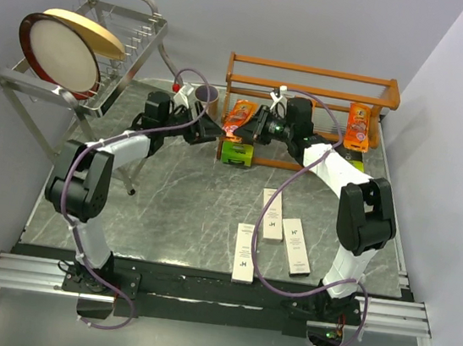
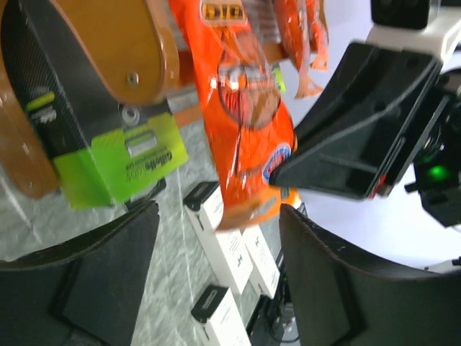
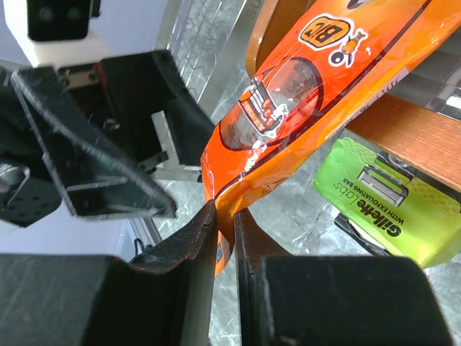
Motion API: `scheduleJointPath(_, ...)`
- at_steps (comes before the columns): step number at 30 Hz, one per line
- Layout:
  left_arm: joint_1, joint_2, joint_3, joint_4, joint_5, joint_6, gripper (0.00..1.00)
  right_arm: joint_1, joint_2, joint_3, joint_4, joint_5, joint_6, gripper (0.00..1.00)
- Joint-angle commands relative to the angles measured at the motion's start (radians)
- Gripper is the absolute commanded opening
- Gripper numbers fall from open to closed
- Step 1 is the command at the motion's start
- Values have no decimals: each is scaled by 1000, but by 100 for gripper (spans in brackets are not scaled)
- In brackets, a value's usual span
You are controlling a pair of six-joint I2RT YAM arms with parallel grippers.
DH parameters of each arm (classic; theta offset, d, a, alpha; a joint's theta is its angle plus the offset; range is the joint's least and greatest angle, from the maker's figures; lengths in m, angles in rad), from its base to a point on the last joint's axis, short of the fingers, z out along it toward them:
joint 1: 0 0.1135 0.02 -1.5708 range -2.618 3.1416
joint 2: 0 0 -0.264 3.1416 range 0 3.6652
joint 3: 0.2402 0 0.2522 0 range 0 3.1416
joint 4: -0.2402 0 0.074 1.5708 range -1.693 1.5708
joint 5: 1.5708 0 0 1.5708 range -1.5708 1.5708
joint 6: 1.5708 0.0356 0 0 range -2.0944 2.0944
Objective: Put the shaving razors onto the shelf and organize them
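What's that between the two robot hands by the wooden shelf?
An orange razor packet, pinched at its edge by the right hand, with the left hand open just before it. Clearest in the right wrist view.

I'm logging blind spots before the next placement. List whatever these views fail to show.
- Left wrist view: lime-green-and-black pack, partly covered by the orange-brown wooden shelf; print blurred.
- Right wrist view: the packet's upper end, cut off by the top edge.
- Top view: print on the long white boxes, too small.
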Motion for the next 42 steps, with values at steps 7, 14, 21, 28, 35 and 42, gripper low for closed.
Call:
scheduleJointPath(7,-20,94,119,228,38,-125,41,1,-2,37,2,6,-19,20)
scheduleJointPath(14,-20,88,111,238,46,-153,19,3,1,49,-4,22,-24,20)
scheduleJointPath(21,-23,64,114,207,-35,-159,1,-5,-62,79,-79,57,-73,49)
scheduleJointPath(28,-43,76,189,112,-135,-136,1,-5,-163,100,-171,114,-165,59)
scheduleJointPath(35,-76,104,275,-11,-255,-144,1,-8,-220,79,-185,115,-170,61)
scheduleJointPath(42,-77,105,266,-72,-299,-127,1,-20,-224,94,-161,95,-151,61)
